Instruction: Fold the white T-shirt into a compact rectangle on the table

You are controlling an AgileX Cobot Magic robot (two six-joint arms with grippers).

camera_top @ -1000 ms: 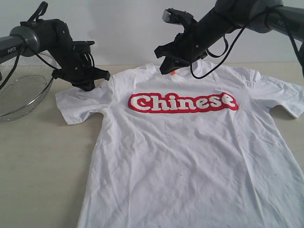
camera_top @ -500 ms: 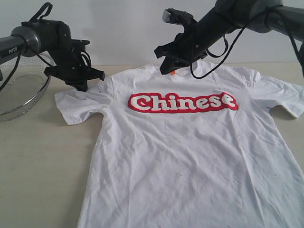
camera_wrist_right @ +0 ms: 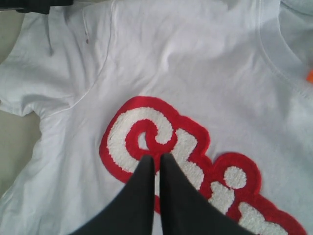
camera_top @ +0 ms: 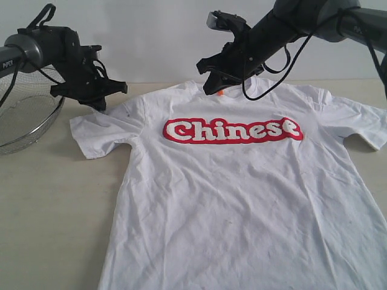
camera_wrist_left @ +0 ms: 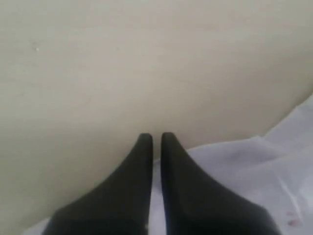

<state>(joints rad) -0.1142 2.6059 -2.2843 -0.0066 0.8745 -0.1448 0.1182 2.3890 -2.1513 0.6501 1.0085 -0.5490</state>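
Your left claw (camera_top: 98,104) is pressed together, empty, at the outer edge of the sleeve (camera_top: 100,133) nearest the tabletop's (camera_top: 54,211) left edge. Your right claw (camera_top: 208,89), also together and empty, hovers over the left part of the lettering. The white T-shirt (camera_top: 242,199) lies flat, print up, lengthwise from far edge to near edge. Its bottom is cut off.

White T-shirt (camera_top: 242,199), red-outlined white lettering (camera_top: 233,130), orange neck tag (camera_top: 220,92); beige table (camera_top: 54,199).
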